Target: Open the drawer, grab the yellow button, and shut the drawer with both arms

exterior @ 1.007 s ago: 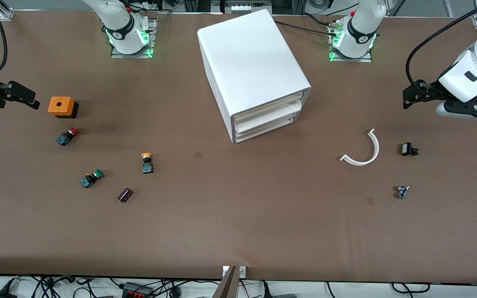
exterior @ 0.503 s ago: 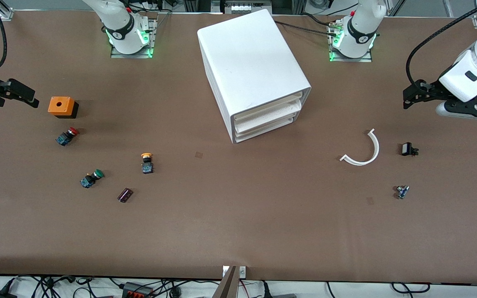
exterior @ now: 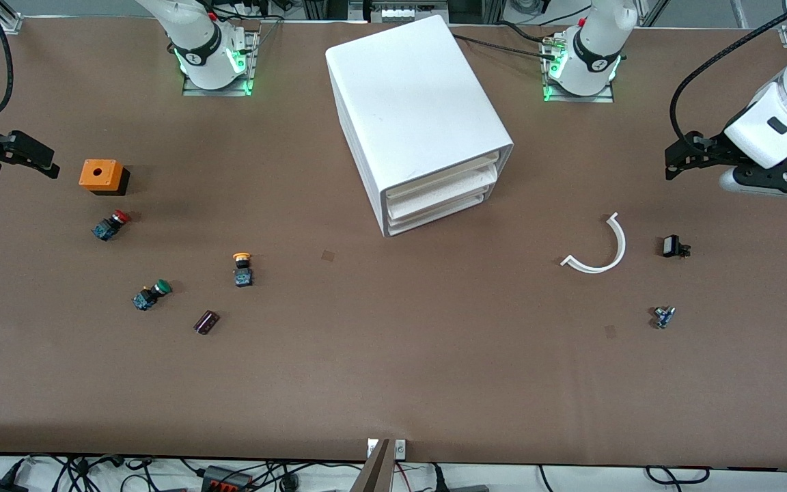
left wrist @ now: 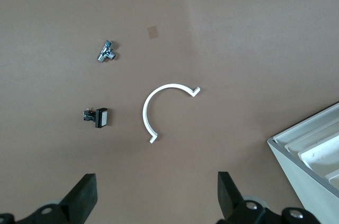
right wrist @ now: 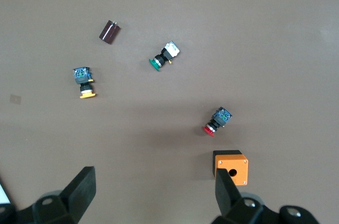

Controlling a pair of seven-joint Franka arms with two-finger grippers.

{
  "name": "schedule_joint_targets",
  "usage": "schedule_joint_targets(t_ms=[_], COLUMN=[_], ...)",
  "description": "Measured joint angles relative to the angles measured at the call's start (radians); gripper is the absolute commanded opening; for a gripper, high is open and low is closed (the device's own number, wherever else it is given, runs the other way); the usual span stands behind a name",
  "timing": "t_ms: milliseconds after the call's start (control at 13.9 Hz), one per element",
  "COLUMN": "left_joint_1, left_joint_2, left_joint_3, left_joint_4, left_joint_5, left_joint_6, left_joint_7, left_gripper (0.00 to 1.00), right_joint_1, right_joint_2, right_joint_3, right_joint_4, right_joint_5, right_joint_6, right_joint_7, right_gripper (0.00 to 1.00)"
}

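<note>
drawer (exterior: pixel 443 179) shut in cabinet (exterior: pixel 412 109); contents unseen | button (exterior: pixel 242 268) on surface (exterior: pixel 393 355) | left claw (left wrist: pixel 153 203) spread wide, empty | right claw (right wrist: pixel 151 200) spread wide, empty

Two glossy white arms carry dark grey joint bands. The right arm's base (exterior: pixel 212 51) in the upper left of the frame and the left arm's base (exterior: pixel 581 58) in the upper right both glow with green lights and sit on metal plates. A black cable (exterior: pixel 714 61) loops along the left arm's white wrist link (exterior: pixel 772 123). The left gripper (exterior: pixel 680 160) and the right gripper (exterior: pixel 24 157) are matte black, with wedge-shaped fingers (left wrist: pixel 82 197).
</note>
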Motion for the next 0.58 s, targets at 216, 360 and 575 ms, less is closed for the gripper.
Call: schedule_joint_targets(t_ms=[216, 360, 575], left_joint_1=[0.0, 0.0, 0.0], left_joint_2=[0.0, 0.0, 0.0], left_joint_3=[0.0, 0.0, 0.0], left_joint_4=[0.0, 0.0, 0.0], left_joint_5=[0.0, 0.0, 0.0], left_joint_6=[0.0, 0.0, 0.0], left_joint_7=[0.0, 0.0, 0.0], left_gripper=[1.0, 1.0, 1.0], right_joint_1=[0.0, 0.0, 0.0], right_joint_2=[0.0, 0.0, 0.0], right_joint_3=[0.0, 0.0, 0.0], right_joint_4=[0.0, 0.0, 0.0], right_joint_5=[0.0, 0.0, 0.0], right_joint_6=[0.015, 0.018, 0.018], right_joint_7=[0.0, 0.0, 0.0], right_gripper=[1.0, 1.0, 1.0])
